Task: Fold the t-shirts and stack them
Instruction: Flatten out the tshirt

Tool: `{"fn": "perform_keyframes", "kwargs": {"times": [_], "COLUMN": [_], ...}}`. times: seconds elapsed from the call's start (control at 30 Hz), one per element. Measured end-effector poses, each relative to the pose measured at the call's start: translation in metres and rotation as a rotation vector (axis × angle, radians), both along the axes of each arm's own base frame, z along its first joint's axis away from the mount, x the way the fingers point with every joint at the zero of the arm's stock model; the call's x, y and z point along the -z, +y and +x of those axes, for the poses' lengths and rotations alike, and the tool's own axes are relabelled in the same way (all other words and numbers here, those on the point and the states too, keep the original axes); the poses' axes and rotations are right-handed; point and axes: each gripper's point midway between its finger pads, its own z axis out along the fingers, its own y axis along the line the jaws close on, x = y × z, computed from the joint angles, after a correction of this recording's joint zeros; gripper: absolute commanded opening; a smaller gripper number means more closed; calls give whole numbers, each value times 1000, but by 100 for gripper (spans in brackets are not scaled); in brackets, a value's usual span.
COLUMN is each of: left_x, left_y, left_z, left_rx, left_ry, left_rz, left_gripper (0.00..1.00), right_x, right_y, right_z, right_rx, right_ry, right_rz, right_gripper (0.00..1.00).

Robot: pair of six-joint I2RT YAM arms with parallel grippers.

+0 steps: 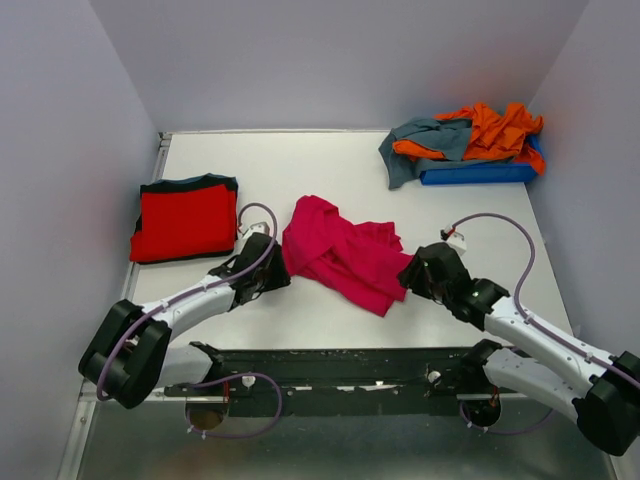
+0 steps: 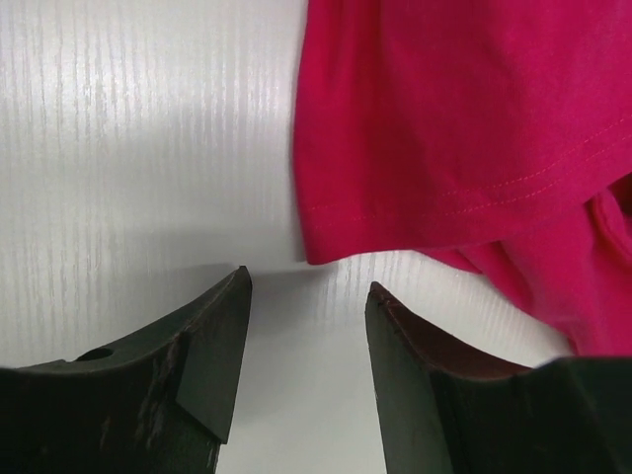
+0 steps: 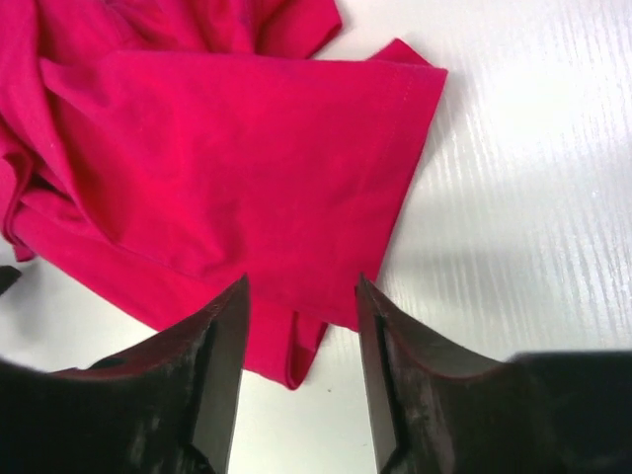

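Magenta-pink t-shirt [image 1: 340,255] lies crumpled in the middle of the white table [image 1: 300,165], nearer the near edge than the far one; it is a soft, matte cloth bunched into loose folds, with a lobe at its far left and a tail running to the near right; the table under it is smooth and faintly streaked. To the left lies the red t-shirt [image 1: 185,220], folded into a flat rectangle, well apart from the magenta one, with a dark band showing along its far edge. At the far right corner the orange t-shirt [image 1: 495,130] and the grey-teal t-shirt [image 1: 430,140] sit tangled in a heap over the blue tray [image 1: 480,173], a hard, straight-edged shape with its near wall showing.

The left fingers [image 2: 232,306] stand at the magenta cloth's left near side; they are spread and grasp nothing, with bare table between them and a stitched hem corner just beyond the tips, not touching. The right fingers [image 3: 232,316] stand at the cloth's near right end, also released and apart; a flat flap with a stitched hem lies between and beyond them, and I cannot tell whether they touch it. Both pairs are black, wedge-shaped and scuffed.
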Motion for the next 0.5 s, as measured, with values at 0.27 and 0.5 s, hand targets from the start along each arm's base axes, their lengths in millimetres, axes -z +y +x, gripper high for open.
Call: {"fn": "perform_keyframes", "kwargs": {"times": [0.27, 0.5], "left_x": [5, 9], "left_y": [-9, -12], "left_z": [16, 25], "left_rx": [-13, -43], "left_ry": [6, -4], "left_rz": [-1, -15], "left_gripper": [34, 0], "right_x": [30, 36], "right_y": [-3, 5], "right_z": [-16, -18], "right_rx": [-22, -21], "right_ry": [51, 60], "right_rz": [8, 60], "right_gripper": [61, 61]}}
